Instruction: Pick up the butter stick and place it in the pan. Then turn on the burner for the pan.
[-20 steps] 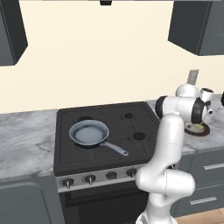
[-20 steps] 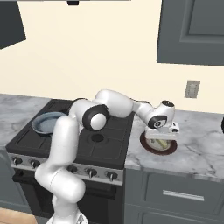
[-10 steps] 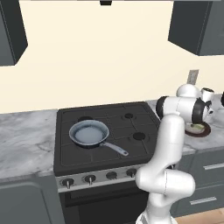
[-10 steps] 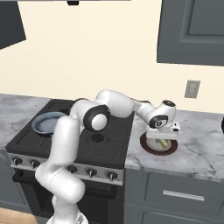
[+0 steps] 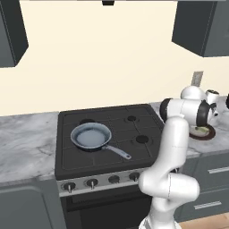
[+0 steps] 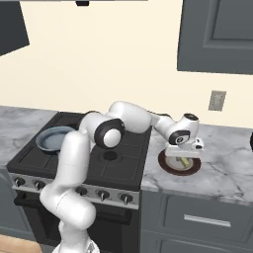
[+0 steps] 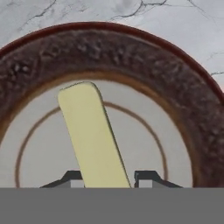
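The pincer [image 7: 105,180] sits low over the brown plate [image 7: 131,57] on the marble worktop [image 6: 225,168], its tips flanking the butter stick [image 7: 92,135]. Whether they actually press it, I cannot tell. No writing is readable anywhere.

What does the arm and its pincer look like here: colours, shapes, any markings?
The arm is glossy white, built of rounded tube-like segments with dark grey to black joints. The pincer ends in two small dark finger tips with pale grey faces. No cables or markings are visible.
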